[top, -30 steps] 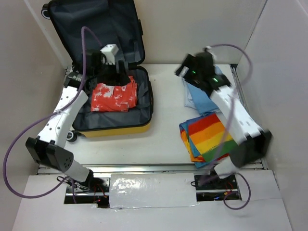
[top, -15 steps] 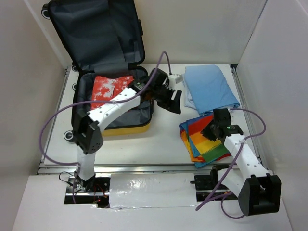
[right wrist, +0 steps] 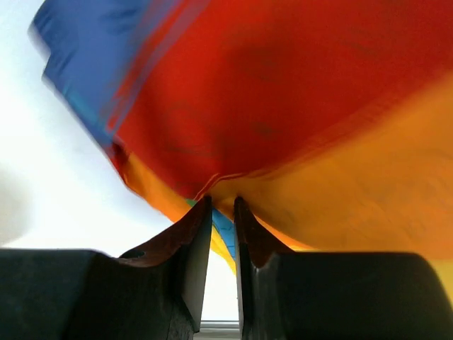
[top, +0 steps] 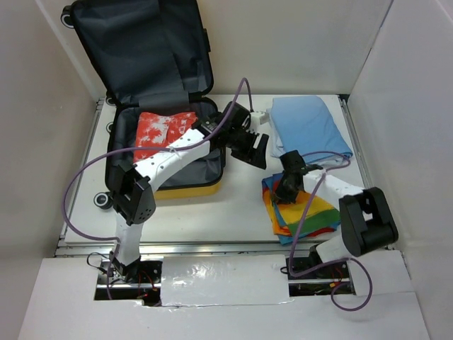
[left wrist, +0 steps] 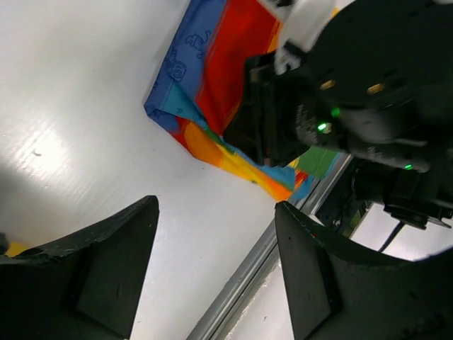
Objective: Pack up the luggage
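Where white walls enclose it, white tabletop, open luggage, rainbow cloth

Left arm rises from the lower left of the top view to frame centre; left gripper has its jaws spread wide. Right arm folds leftward from the lower right; right gripper points down, fingers nearly together, touching the rainbow cloth.

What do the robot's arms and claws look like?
The left arm and right arm have white links with chunky black joints. A purple cable loops along each. The left claw and right claw are black, each with two wedge-shaped fingers.
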Controlling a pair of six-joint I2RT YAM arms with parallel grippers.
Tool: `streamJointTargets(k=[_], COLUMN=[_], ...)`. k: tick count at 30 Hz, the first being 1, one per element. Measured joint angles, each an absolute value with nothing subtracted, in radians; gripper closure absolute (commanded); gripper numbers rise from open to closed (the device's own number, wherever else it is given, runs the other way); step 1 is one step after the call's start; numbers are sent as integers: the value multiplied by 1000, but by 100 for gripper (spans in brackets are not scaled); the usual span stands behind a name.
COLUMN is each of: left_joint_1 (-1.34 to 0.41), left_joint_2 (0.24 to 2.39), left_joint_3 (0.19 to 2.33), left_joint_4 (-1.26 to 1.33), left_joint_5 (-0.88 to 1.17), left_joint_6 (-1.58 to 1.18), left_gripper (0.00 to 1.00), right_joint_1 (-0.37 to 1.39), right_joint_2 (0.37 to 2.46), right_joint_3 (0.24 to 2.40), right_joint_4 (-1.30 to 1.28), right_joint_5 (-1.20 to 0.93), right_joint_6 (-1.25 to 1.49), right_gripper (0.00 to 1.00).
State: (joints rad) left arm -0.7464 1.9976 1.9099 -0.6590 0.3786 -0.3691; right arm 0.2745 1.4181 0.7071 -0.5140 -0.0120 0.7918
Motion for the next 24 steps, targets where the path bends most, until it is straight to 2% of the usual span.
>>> streamJointTargets(k=[2,5,6,7,9,15,16,19,24], left_joint_1=[-739,-730,-727,-724,-720,-725,-727,-741,-770], left_joint_2=[1979,1963,1961,1962,1968,2114,2151,2242,2397], left_joint_3=[1909,1909,1909,1909,1909,2016,2037,2060,2134], left_joint_4=[-659,-654,-650,-645,-633,-595,-582,-546,-524], left_joint_5=[370,370,373,376,392,460,472,492,491], left_joint_6=[-368,-365,-364,-360,-343,-282,-264,-223,-177], left_gripper=[21,21,20,20,19,16,14,8,5], right_joint_1=[319,383,399,414,427,409,403,383,359], right_joint_2=[1468,1487,1472,1449,1370,1047,1007,881,724], right_joint_3=[755,786,786,786,785,785,785,774,764], right_joint_4=[-515,-509,-513,-523,-540,-612,-631,-693,-810], right_joint_5=[-8,-16,-16,-17,-17,35,43,59,78], right_joint_6=[778,748,739,727,710,670,673,698,767], right_gripper=[79,78,74,59,40,22,15,8,6])
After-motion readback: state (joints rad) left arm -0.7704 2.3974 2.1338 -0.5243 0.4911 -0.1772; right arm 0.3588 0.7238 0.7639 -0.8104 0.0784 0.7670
